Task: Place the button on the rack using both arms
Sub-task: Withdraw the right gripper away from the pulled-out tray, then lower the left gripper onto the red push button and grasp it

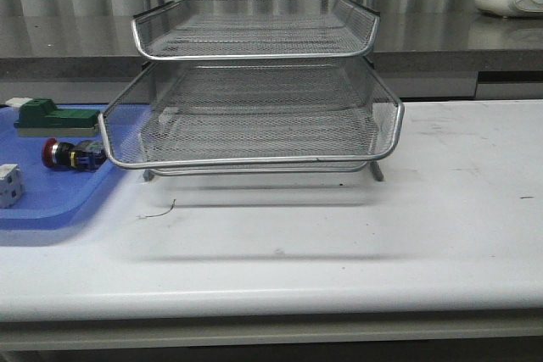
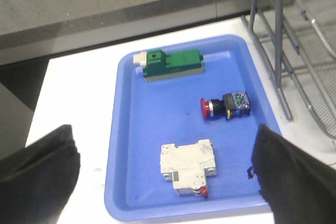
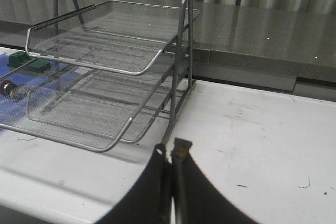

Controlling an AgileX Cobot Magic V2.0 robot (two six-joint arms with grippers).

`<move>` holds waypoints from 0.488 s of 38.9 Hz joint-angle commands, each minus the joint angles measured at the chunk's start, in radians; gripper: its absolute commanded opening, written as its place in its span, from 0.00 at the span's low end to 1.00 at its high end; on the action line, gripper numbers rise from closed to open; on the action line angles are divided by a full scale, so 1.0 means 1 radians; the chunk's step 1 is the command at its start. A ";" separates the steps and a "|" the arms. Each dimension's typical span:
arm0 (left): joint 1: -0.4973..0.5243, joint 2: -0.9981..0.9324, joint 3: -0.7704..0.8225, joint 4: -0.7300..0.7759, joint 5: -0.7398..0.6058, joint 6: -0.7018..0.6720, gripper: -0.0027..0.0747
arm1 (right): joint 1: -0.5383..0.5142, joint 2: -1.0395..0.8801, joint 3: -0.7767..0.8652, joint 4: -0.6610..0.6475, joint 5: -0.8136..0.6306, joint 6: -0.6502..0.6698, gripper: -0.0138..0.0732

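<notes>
Front view shows neither arm. The silver wire-mesh letter rack (image 1: 254, 91) has its uprights cut off at the frame top, and only two tiers are clearly readable there. The blue plastic tray (image 1: 51, 209) runs off the worktop's left edge of frame.

The red-headed push-button with yellow-black collar and dark body (image 2: 226, 106) lies on its side on the tray's rack-side half, apart from the green block component (image 2: 170, 64) near the tray's far edge and the white breaker-like part (image 2: 189, 169) near its near edge. Nothing touches it.

Left gripper (image 2: 163, 182): jaws spread wide, empty, above the tray (only black finger (image 2: 37, 177) bulk shows). Right gripper (image 3: 169, 156): fingertips pressed together, empty, above the white worktop (image 3: 252, 129) beside the rack.

Worktop is scuffed with small dark marks. Grey counter (image 1: 458, 36) and pale curtain behind.
</notes>
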 commanded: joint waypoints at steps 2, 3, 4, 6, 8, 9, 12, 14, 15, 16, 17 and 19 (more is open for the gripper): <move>-0.001 0.168 -0.159 -0.016 0.038 0.109 0.85 | 0.001 0.009 -0.026 -0.001 -0.088 -0.004 0.09; -0.001 0.197 -0.188 -0.021 0.058 0.134 0.85 | 0.001 0.009 -0.026 -0.001 -0.088 -0.004 0.09; -0.001 0.245 -0.217 -0.031 0.078 0.161 0.85 | 0.001 0.009 -0.026 -0.001 -0.088 -0.004 0.09; -0.001 0.313 -0.265 -0.051 0.113 0.216 0.85 | 0.001 0.009 -0.026 -0.001 -0.088 -0.004 0.09; -0.001 0.389 -0.320 -0.079 0.143 0.289 0.85 | 0.001 0.009 -0.026 -0.001 -0.088 -0.004 0.09; -0.001 0.417 -0.346 -0.085 0.152 0.325 0.85 | 0.001 0.009 -0.026 -0.001 -0.088 -0.004 0.09; -0.001 0.518 -0.412 -0.114 0.169 0.435 0.85 | 0.001 0.009 -0.026 -0.001 -0.088 -0.004 0.09; -0.001 0.571 -0.452 -0.124 0.184 0.478 0.85 | 0.001 0.009 -0.026 -0.001 -0.088 -0.004 0.09; -0.001 0.592 -0.475 -0.126 0.193 0.491 0.85 | 0.001 0.009 -0.026 -0.001 -0.088 -0.004 0.09; -0.001 0.619 -0.492 -0.129 0.202 0.496 0.85 | 0.001 0.009 -0.026 -0.001 -0.088 -0.004 0.09; -0.001 0.653 -0.521 -0.137 0.217 0.500 0.85 | 0.001 0.009 -0.026 -0.001 -0.088 -0.004 0.09; -0.001 0.714 -0.582 -0.160 0.262 0.521 0.85 | 0.001 0.009 -0.026 -0.001 -0.088 -0.004 0.09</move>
